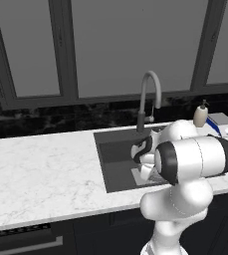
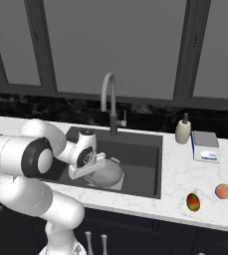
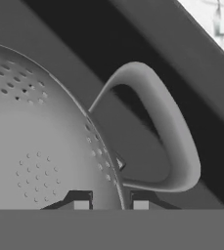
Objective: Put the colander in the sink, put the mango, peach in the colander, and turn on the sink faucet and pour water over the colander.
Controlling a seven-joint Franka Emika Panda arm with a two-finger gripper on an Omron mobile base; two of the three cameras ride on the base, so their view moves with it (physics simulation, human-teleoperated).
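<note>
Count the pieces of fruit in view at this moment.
2. The mango and the peach both lie on the counter right of the sink, peach farther right. None shows in the colander, though the arm hides part of it.

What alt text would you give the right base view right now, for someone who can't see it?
The gripper is open around the rim of the colander inside the sink. The mango and peach lie on the counter to its right, and the sink faucet stands behind.
</note>
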